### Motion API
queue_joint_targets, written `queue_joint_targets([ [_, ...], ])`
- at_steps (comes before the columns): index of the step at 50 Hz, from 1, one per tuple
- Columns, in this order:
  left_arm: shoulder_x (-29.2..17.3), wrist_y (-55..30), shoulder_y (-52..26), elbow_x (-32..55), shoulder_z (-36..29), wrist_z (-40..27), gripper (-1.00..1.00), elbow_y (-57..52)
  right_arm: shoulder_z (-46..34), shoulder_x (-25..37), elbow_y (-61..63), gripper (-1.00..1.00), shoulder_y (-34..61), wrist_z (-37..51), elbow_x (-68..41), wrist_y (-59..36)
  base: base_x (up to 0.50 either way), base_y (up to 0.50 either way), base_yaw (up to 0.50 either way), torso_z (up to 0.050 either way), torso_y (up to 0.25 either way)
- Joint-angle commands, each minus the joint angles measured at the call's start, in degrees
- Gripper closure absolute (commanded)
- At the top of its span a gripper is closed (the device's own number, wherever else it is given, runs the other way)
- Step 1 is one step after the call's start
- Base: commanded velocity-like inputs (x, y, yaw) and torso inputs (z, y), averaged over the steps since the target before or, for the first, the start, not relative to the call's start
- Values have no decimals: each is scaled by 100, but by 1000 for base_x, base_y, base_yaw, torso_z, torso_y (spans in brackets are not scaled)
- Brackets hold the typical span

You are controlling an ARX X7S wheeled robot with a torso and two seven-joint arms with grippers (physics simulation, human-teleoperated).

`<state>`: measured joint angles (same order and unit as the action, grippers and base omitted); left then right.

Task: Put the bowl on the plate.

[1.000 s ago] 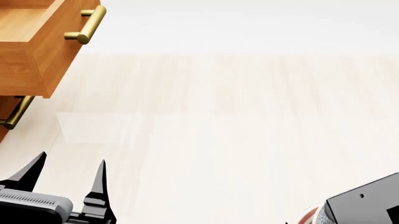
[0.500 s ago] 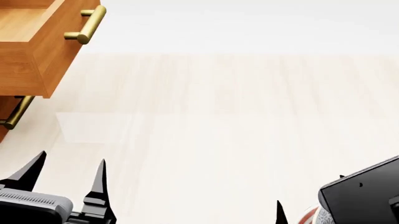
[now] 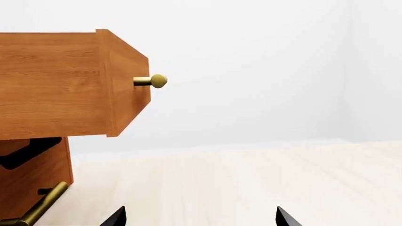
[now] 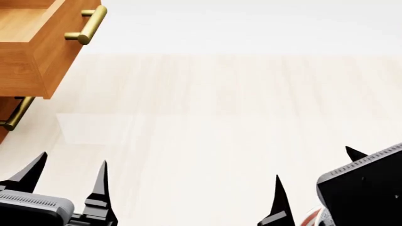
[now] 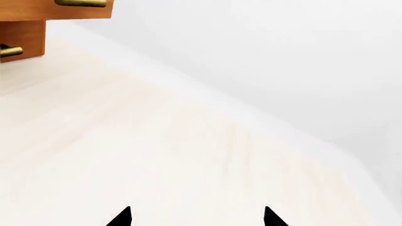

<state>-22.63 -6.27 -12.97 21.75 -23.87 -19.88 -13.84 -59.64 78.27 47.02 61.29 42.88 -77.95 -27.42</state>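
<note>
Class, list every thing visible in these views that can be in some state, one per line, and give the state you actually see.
Upper drawer: pulled out, open; the part of its inside in view shows nothing.
Lower drawer: pushed in, closed.
Left claw: open, holding nothing.
Right claw: open, holding nothing.
Plate: only a sliver of red-ringed rim shows under the right arm; nothing more can be told.
Bowl: not in view.

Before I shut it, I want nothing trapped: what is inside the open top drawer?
The top drawer shows only bare wood inside; its back part runs out of the head view, unseen.
</note>
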Motion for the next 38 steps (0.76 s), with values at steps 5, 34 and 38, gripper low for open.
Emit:
queue_joint_targets([
  [5, -11, -5, -17, -1, -23, -12, -100, -8, 110, 13, 232, -100, 66, 62, 192, 90, 0, 0, 0, 0, 0],
  [34, -46, -17, 8, 19, -48, -56, -100, -63, 379, 82, 650, -100, 242, 59, 562, 332, 0, 0, 0, 0, 0],
  [38, -54, -27, -3, 27, -50, -56, -100, -76, 401, 81, 725, -100, 261, 72, 640, 323, 0, 0, 0, 0, 0],
])
